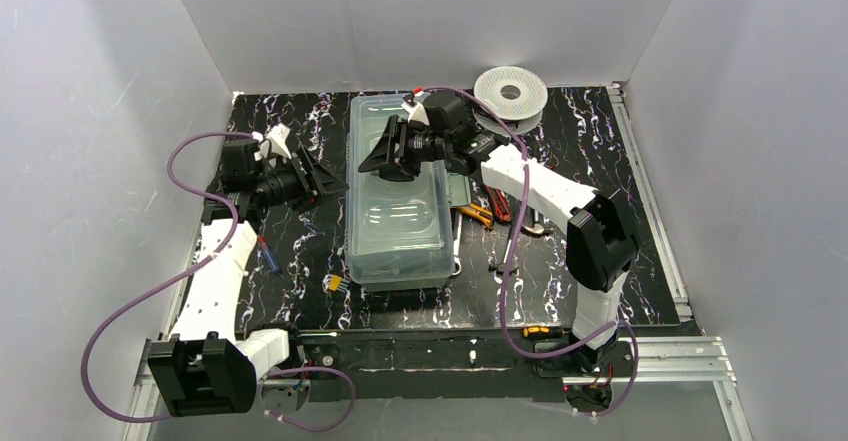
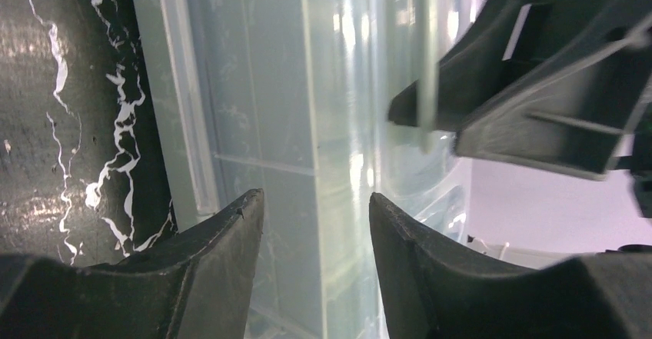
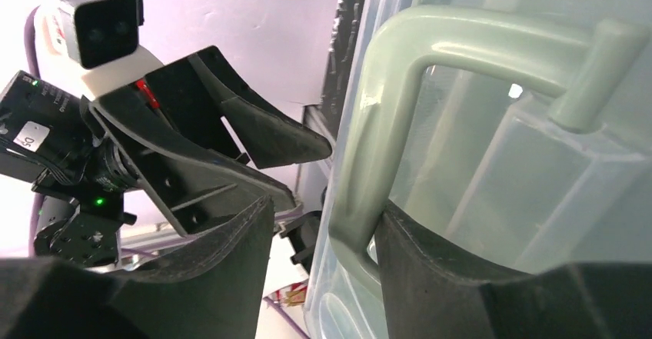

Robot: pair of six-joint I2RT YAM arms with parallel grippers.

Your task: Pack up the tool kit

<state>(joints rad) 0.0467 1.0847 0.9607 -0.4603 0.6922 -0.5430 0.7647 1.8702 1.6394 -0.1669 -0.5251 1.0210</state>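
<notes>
Right pincer (image 3: 323, 224) apparently straddles the toolbox handle (image 3: 461, 39)

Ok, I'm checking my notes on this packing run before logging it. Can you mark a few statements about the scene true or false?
1. The white spool sits at the far edge of the table, behind the clear box. True.
2. The orange-handled pliers are inside the box. False: they lie on the table to its right.
3. The left gripper is at the box's handle. False: the right gripper straddles the handle, while the left is at the box's left side.
4. Both grippers have their jaws apart. True.
</notes>
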